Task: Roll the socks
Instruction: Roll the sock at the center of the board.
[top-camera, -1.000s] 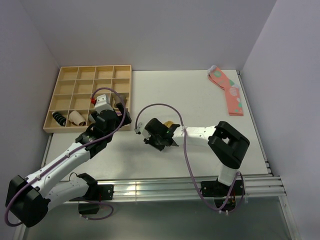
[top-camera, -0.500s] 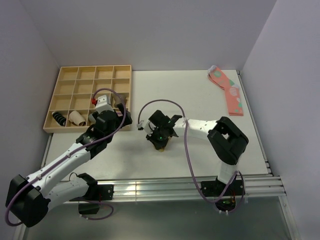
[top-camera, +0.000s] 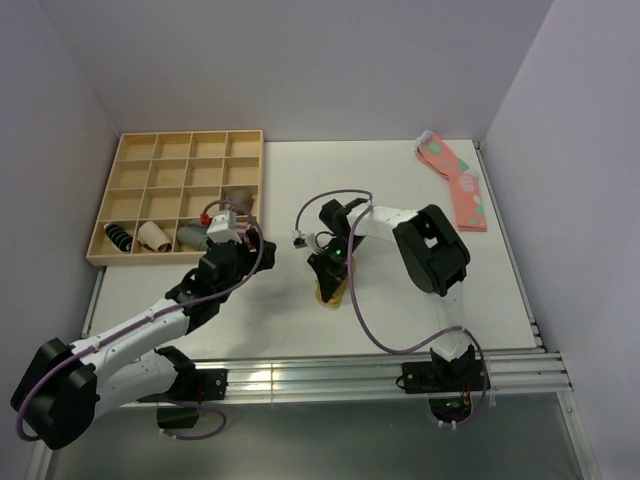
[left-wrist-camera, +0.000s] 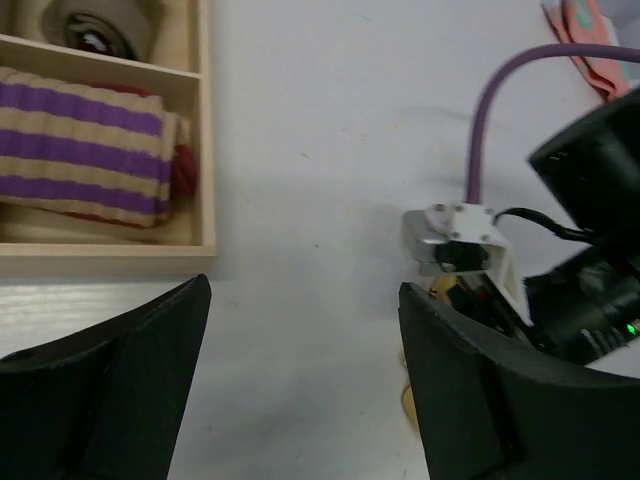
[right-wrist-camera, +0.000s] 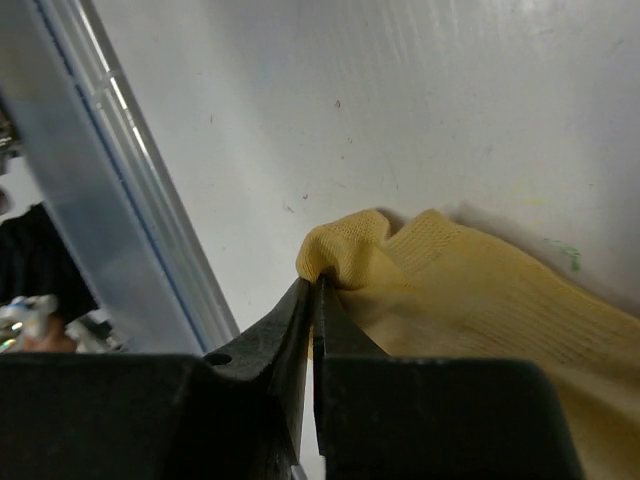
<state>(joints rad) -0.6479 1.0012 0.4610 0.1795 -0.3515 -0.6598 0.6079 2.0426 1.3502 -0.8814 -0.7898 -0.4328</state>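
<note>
A mustard-yellow sock (right-wrist-camera: 470, 300) lies on the white table, mostly hidden under the right arm from above, where a yellow end (top-camera: 330, 296) shows. My right gripper (right-wrist-camera: 315, 285) is shut on a bunched fold at the sock's edge; from above it (top-camera: 331, 274) points down at mid-table. My left gripper (left-wrist-camera: 303, 290) is open and holds nothing, hovering over bare table left of the sock, with a sliver of yellow (left-wrist-camera: 408, 405) by its right finger. From above it (top-camera: 252, 243) sits just off the tray's near right corner.
A wooden compartment tray (top-camera: 190, 134) stands at the back left, holding a purple-striped rolled sock (left-wrist-camera: 80, 150) and a grey roll (left-wrist-camera: 100, 25). Pink spotted socks (top-camera: 455, 180) lie at the back right. An aluminium rail (right-wrist-camera: 90, 180) runs along the table's near edge.
The right gripper has turned downward and closed on the sock's edge. The left gripper has drawn back from the tray toward the near side, and its jaws have narrowed a little.
</note>
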